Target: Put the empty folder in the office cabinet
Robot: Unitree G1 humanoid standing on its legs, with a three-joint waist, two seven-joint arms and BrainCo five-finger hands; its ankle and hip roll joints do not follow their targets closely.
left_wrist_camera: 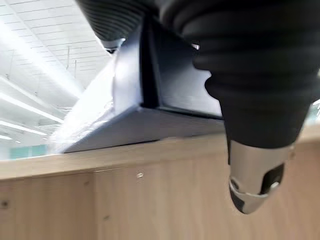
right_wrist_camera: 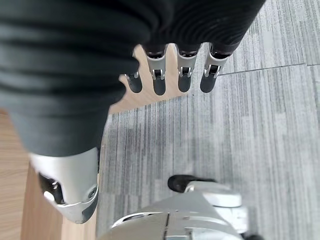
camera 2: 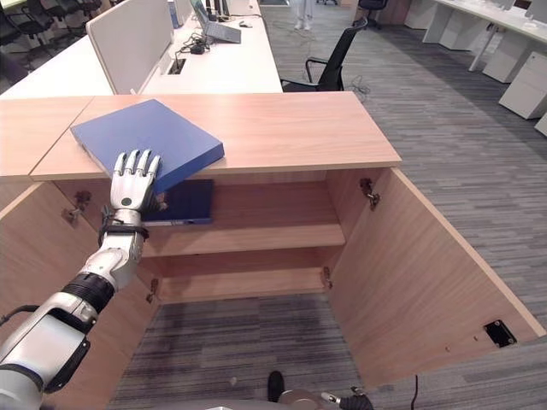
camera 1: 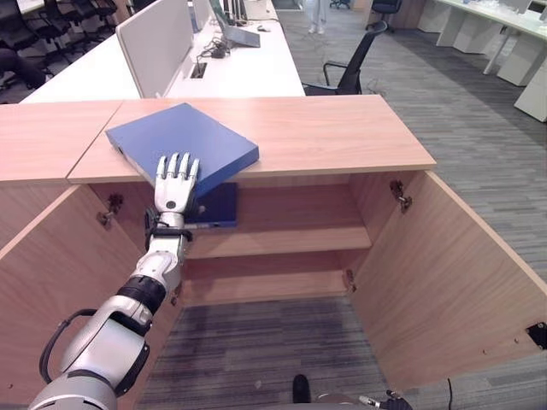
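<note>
We're looking down on the office cabinet (camera 1: 256, 128), pale wood laminate, both doors swung wide, two shelves inside. Its flat tabletop carries the empty folder (camera 1: 184, 141): a thick, smooth blue slab lying skewed near the left end, its long axis running from far left to near right, with the near corner jutting out past the front edge. Below it, on the upper shelf (camera 1: 282, 239), we can spot a darker blue folder (camera 1: 218, 205) lying flat on the left side.

Now the left hand (camera 1: 175, 184): it's up at that overhanging edge, fingers (camera 1: 179, 166) straight and laid on the folder's top face, thumb tucked below it, so we'd call it a flat contact, not a closed pinch. The folder lies directly beyond and under those fingers. The right hand (right_wrist_camera: 170, 70) hangs over the grey carpet with fingers relaxed, holding nothing, so the left is far nearer.
</note>
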